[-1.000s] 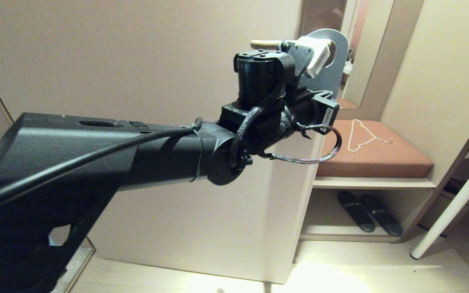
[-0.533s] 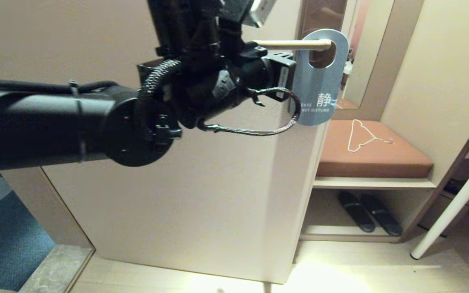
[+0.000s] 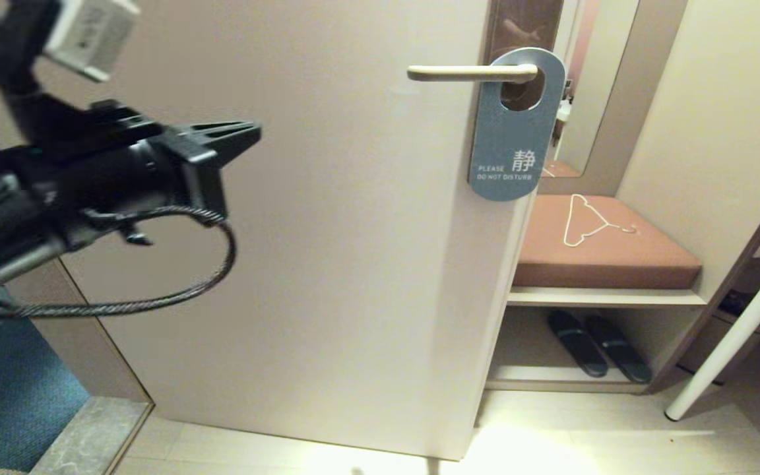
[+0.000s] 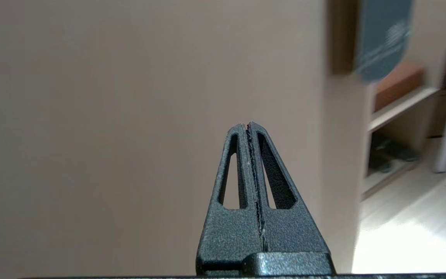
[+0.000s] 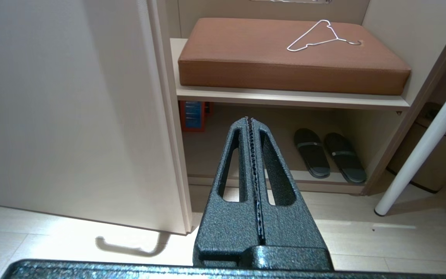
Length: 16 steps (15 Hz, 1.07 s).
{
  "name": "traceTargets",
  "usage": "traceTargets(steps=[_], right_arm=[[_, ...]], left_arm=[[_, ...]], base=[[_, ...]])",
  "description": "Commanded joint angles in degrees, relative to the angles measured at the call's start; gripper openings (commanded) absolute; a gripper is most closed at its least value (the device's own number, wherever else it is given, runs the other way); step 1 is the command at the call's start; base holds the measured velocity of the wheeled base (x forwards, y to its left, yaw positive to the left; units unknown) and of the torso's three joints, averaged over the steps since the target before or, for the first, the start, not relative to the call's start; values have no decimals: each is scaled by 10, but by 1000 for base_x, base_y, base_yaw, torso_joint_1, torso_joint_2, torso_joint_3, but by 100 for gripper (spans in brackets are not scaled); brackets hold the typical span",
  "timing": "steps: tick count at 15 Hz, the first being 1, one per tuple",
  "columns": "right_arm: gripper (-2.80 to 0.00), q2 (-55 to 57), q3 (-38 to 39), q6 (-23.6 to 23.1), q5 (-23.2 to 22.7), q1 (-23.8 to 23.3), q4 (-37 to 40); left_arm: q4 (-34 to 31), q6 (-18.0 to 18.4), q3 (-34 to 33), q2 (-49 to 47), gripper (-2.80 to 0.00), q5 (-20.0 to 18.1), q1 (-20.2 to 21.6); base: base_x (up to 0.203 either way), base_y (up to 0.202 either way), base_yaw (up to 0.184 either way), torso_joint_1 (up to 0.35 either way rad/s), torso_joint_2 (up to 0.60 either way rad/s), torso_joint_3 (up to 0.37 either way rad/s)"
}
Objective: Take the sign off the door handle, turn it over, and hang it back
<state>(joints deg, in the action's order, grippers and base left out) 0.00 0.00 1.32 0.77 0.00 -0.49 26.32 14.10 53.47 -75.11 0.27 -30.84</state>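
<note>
The sign [image 3: 515,142] hangs by its oval hole on the door handle [image 3: 466,72], grey-blue side out, reading "PLEASE DO NOT DISTURB". Its lower end also shows blurred in the left wrist view [image 4: 381,38]. The beige lever handle sticks out horizontally from the door's right edge. My left gripper [image 3: 253,134] is shut and empty, far to the left of the sign in front of the door panel; in its wrist view [image 4: 248,124] the fingers are pressed together. My right gripper [image 5: 248,118] is shut and empty, parked low, pointing at the shelf under the bench.
The beige door [image 3: 327,251] fills the middle. To its right a brown bench cushion [image 3: 604,247] carries a white wire hanger [image 3: 588,221]. Black slippers [image 3: 598,346] lie on the shelf below. A white table leg [image 3: 736,336] stands at the right.
My left arm has swung away from the door handle, leftward and back across the door. The sign, earlier half hidden by the gripper, now hangs free on the handle.
</note>
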Motion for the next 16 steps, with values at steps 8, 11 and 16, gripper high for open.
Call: traceTargets(steps=[8, 11, 16], right_arm=[[-280, 0, 0, 0, 0, 0, 0], [-280, 0, 0, 0, 0, 0, 0], [-280, 0, 0, 0, 0, 0, 0]], left_arm=[[-38, -48, -459, 491, -280, -19, 244], [-86, -90, -522, 605, -280, -80, 305], [-185, -125, -534, 720, -280, -87, 313]], base=[[0, 0, 0, 0, 0, 0], [0, 0, 0, 0, 0, 0], [0, 0, 0, 0, 0, 0]])
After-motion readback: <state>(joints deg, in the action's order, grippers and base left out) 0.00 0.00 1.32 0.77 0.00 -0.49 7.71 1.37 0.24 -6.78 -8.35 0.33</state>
